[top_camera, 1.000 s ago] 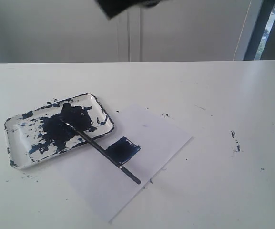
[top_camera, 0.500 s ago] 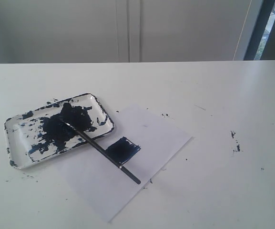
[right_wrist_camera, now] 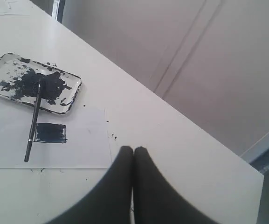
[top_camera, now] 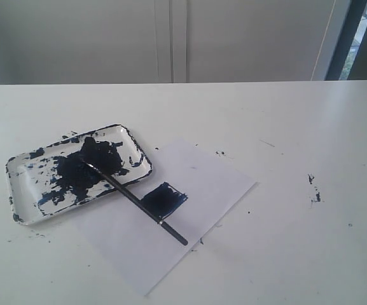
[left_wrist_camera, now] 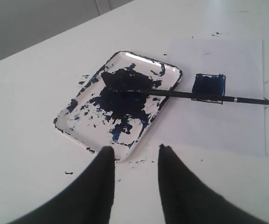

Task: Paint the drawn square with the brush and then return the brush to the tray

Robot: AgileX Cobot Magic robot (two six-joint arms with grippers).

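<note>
The drawn square (top_camera: 164, 199) is filled dark blue on the white paper sheet (top_camera: 170, 216). Across it lies the brush (top_camera: 138, 202), its tip resting in the paint-smeared tray (top_camera: 18, 166) and its handle end out on the paper. No gripper shows in the exterior view. In the left wrist view my left gripper (left_wrist_camera: 135, 151) hangs open and empty near a corner of the tray (left_wrist_camera: 73, 139), away from the brush (left_wrist_camera: 204, 97) and square (left_wrist_camera: 209, 86). My right gripper (right_wrist_camera: 133, 150) is shut and empty, well off from the brush (right_wrist_camera: 32, 122), square (right_wrist_camera: 50, 132) and tray (right_wrist_camera: 72, 95).
The white table (top_camera: 285, 127) carries small paint specks to the right of the paper (top_camera: 313, 189). A pale wall with cabinet seams stands behind the far edge.
A dark arm part at the top of the exterior view one second ago has gone out of the picture. Brush, tray and square have not moved.
</note>
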